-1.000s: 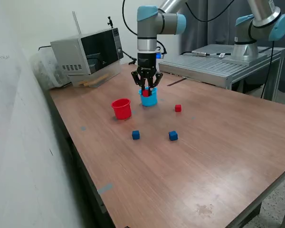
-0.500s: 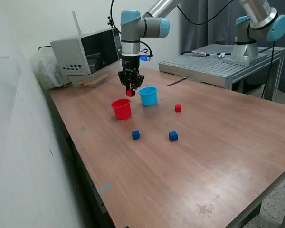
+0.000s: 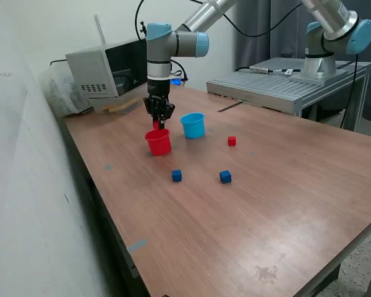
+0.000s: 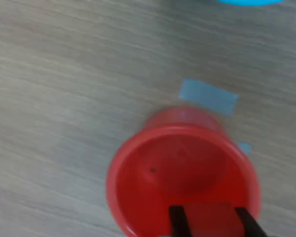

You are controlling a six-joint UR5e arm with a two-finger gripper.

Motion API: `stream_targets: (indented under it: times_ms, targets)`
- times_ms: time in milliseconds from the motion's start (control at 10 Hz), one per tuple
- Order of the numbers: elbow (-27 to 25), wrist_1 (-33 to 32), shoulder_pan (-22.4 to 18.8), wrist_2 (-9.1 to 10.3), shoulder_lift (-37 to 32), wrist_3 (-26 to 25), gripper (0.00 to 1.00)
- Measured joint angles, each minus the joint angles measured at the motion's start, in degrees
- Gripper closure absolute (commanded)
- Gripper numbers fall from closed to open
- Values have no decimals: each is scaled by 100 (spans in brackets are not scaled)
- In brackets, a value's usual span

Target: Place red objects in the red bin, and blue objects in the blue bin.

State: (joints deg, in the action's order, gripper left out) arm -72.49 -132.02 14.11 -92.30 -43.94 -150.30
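Observation:
My gripper (image 3: pixel 159 122) is shut on a red cube (image 4: pixel 208 217) and hangs just above the red bin (image 3: pixel 158 142). In the wrist view the cube sits between the two black fingers (image 4: pixel 176 221) over the open mouth of the red bin (image 4: pixel 153 168). The light blue bin (image 3: pixel 193 125) stands just to the exterior view's right of the red bin; its edge shows in the wrist view (image 4: pixel 251 2). A second red cube (image 3: pixel 232 141) lies on the table further right. Two dark blue cubes (image 3: pixel 177 176) (image 3: pixel 226 177) lie nearer the front.
A microwave (image 3: pixel 111 71) stands at the back of the wooden table (image 3: pixel 284 204). A second robot arm (image 3: pixel 334 37) and a metal platform (image 3: pixel 284 83) are at the back right. Bits of blue tape (image 4: pixel 207 96) are stuck to the table beside the red bin.
My gripper, holding the red cube, has moved from above the blue bin to the exterior view's left, to above the red bin.

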Motion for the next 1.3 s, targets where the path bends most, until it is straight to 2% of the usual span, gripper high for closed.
stream_targets:
  times_ms: [100, 500, 800, 1300]
  targets:
    - [84, -6, 49, -44, 84, -3, 0]
    - [207, -3, 115, -106, 251, -2, 0]
    - [129, 1, -24, -118, 234, 0, 0]
    - [-416, 55, -231, -136, -272, 93, 0]
